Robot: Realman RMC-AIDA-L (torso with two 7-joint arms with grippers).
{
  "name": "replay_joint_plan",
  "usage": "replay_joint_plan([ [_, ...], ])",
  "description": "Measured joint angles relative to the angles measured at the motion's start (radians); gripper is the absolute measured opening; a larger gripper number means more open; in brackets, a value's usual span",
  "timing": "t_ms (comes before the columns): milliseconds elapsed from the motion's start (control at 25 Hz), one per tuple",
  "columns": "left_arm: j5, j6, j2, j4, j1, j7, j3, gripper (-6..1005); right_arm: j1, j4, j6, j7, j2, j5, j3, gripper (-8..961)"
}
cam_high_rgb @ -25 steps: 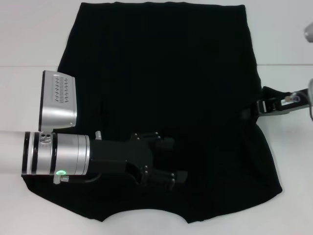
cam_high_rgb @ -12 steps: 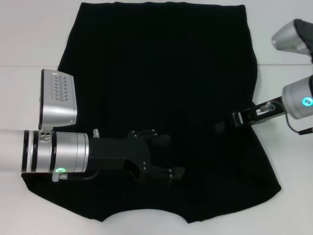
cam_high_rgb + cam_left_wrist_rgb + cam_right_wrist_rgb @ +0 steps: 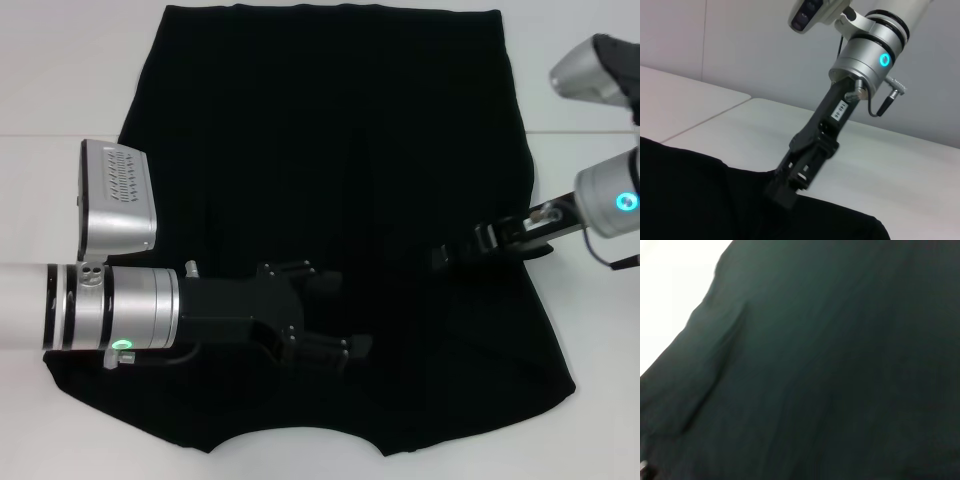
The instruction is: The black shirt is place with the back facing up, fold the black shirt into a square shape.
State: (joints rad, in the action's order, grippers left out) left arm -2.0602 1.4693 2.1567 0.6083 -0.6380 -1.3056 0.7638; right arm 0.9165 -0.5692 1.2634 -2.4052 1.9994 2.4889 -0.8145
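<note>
The black shirt (image 3: 330, 150) lies spread flat on the white table (image 3: 60, 80), plain side up, with the neck curve at the near edge. My left gripper (image 3: 345, 315) hovers over the shirt's near middle, open and empty. My right gripper (image 3: 442, 257) reaches in from the right, low over the shirt's right part. The left wrist view shows the right gripper (image 3: 782, 192) with its tip down at the shirt (image 3: 690, 200). The right wrist view is filled by the shirt's fabric (image 3: 840, 365), with a soft crease.
White table shows left and right of the shirt and at the far side (image 3: 900, 170). A seam line crosses the table (image 3: 50, 135). The left arm's silver body (image 3: 110, 300) lies over the shirt's near left edge.
My right gripper has moved in from the shirt's right edge toward its middle. My left gripper has drawn back slightly to the left.
</note>
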Motion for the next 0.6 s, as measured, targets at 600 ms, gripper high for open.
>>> replay_joint_plan([
  [600,0.0,-0.002,0.0,0.001,0.001,-0.001,0.0,949,-0.144,-0.03,-0.071,-0.075,-0.07,-0.002,0.102,630],
])
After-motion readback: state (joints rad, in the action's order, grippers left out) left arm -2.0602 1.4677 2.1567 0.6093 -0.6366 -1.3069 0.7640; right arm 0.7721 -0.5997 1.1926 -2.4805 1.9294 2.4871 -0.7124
